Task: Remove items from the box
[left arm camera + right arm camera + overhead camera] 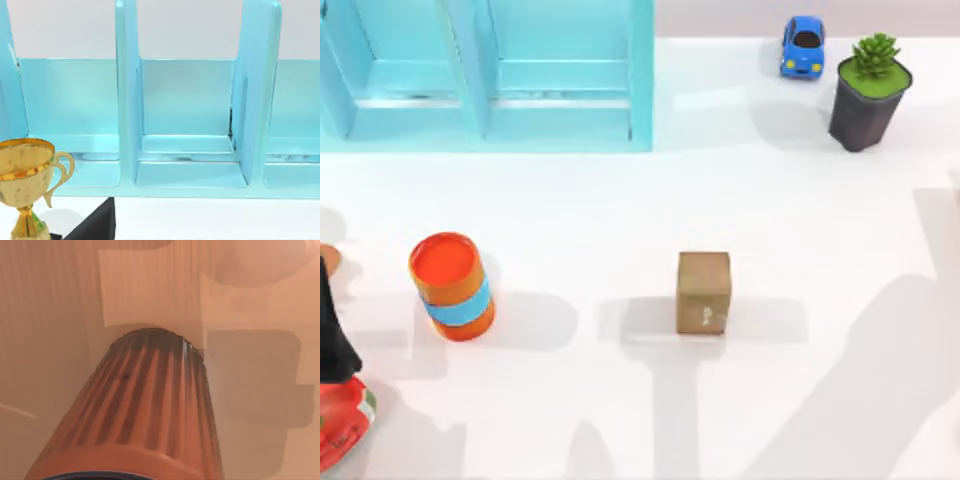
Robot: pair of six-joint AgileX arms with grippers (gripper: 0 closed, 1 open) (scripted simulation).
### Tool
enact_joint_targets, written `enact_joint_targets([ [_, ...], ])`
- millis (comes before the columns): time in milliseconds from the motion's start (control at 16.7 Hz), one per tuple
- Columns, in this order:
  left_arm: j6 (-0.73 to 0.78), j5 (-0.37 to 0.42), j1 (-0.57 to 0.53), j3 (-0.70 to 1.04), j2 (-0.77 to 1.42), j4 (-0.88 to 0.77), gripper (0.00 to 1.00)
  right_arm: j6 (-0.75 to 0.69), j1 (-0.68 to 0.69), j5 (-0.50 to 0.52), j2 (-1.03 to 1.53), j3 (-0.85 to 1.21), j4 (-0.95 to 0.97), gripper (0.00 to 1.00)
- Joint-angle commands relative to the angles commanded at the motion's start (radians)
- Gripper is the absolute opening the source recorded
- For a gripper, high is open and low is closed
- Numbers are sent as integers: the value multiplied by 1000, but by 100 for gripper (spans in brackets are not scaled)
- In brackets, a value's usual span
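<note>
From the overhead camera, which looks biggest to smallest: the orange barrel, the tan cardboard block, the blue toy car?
1. Orange barrel with a blue band
2. Tan-brown cuboid block
3. Blue toy car

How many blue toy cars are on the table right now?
1: the blue toy car sits near the table's far right, beside the potted plant.
</note>
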Motion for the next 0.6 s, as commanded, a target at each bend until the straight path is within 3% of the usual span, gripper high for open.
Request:
enact_joint_targets([
  [480,0,0,0,0,0,0,100,0,0,0,0,0,0,2],
  [600,0,0,0,0,0,0,100,0,0,0,0,0,0,0],
])
